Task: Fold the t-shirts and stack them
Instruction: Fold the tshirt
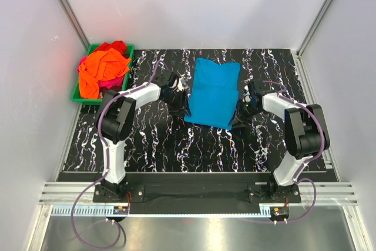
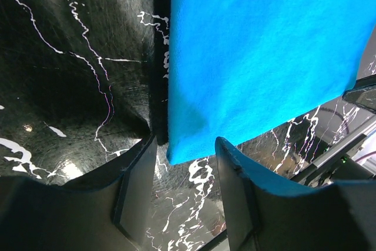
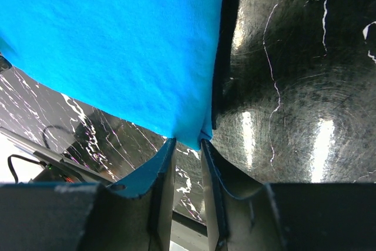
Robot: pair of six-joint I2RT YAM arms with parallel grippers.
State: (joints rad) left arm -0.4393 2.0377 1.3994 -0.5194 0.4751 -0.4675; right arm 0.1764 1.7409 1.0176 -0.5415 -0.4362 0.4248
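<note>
A turquoise t-shirt [image 1: 214,89] lies partly folded in the middle of the black, white-veined bench [image 1: 153,139], longer from far to near than it is wide, its near edge running slantwise between the two arms. The left pincer [image 1: 181,105] sits at the shirt's near left corner. In the left wrist view the left pincer [image 2: 185,145] stands open, its two dark fingers [image 2: 135,192] well apart, and the corner of the turquoise cloth [image 2: 258,51] reaches down into the gap without being pinched. The right pincer [image 1: 242,111] is at the near right corner. In the right wrist view its fingers [image 3: 161,192] are drawn narrow, and the right pincer [image 3: 189,140] appears to be nipping the very tip of the cloth [image 3: 117,45]; a dark shadow runs under that edge. At the far left of the bench stands a green bin [image 1: 79,99] heaped with crumpled shirts: an orange t-shirt [image 1: 100,74] on top, a red t-shirt [image 1: 114,46] at the far end and a magenta t-shirt [image 1: 114,80] showing beneath the orange.
</note>
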